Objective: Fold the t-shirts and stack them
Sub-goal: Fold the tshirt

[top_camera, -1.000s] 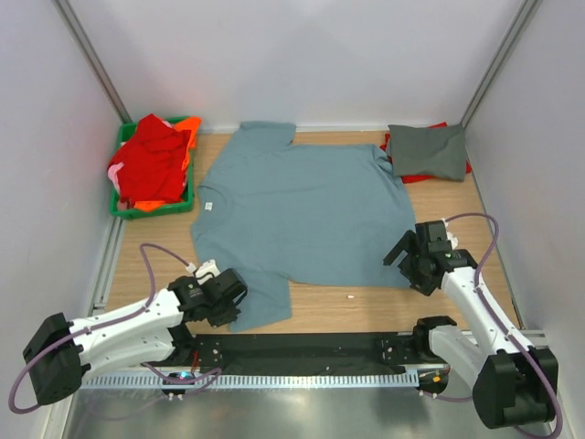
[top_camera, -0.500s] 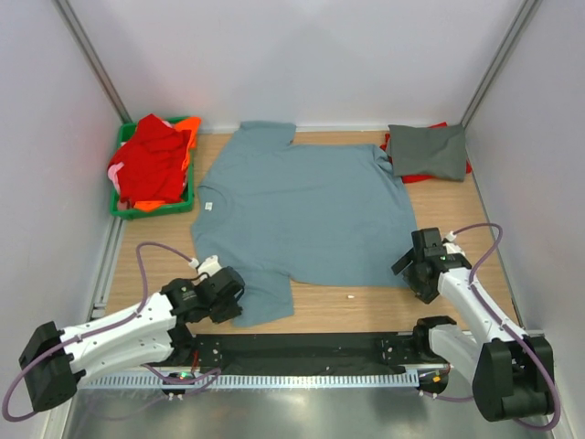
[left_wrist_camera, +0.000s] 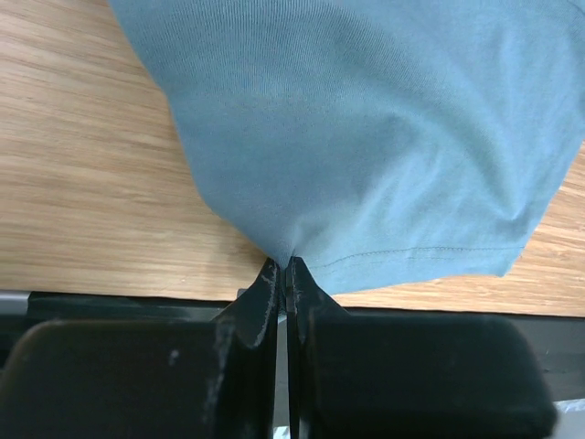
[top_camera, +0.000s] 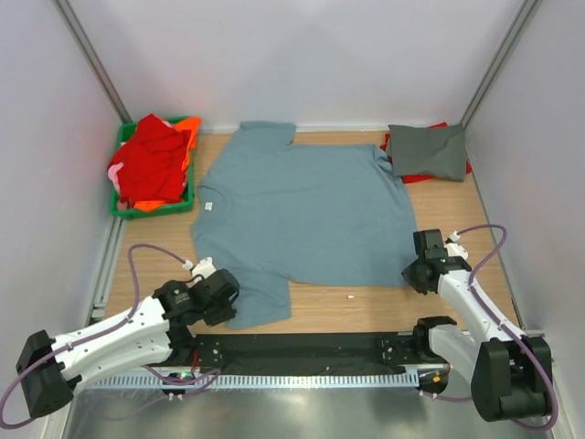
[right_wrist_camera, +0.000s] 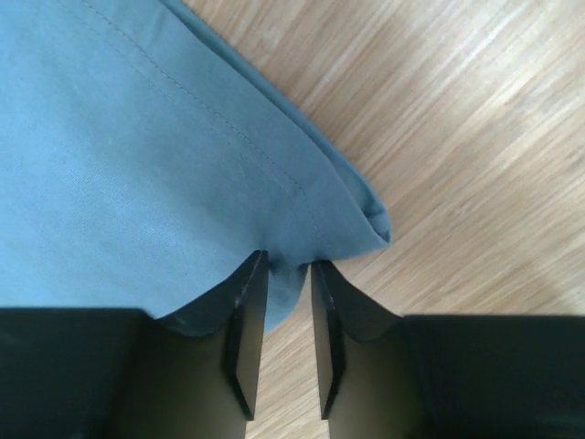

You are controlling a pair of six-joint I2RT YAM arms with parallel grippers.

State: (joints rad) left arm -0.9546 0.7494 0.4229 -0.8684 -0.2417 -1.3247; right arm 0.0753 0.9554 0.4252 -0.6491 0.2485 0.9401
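Note:
The dusty blue-grey t-shirt (top_camera: 306,210) lies spread flat on the wooden table. My left gripper (top_camera: 219,294) is shut on the corner of its near sleeve's cuff, and the cloth (left_wrist_camera: 366,137) puckers into the closed tips (left_wrist_camera: 285,265). My right gripper (top_camera: 413,274) sits at the near right hem corner. Its jaws (right_wrist_camera: 288,265) have narrowed on the folded hem (right_wrist_camera: 274,183), with cloth filling the gap at the tips. A folded darker grey t-shirt (top_camera: 428,151) rests on a red one (top_camera: 422,176) at the back right.
A green crate (top_camera: 155,211) at the back left holds a heap of red and orange t-shirts (top_camera: 151,165). A small white scrap (top_camera: 350,296) lies on the wood near the shirt's front edge. White walls close in both sides.
The right gripper has moved onto the near right hem corner and its jaws have closed from wide open onto the cloth. The left gripper stays shut on its corner, the arm shifting slightly left.

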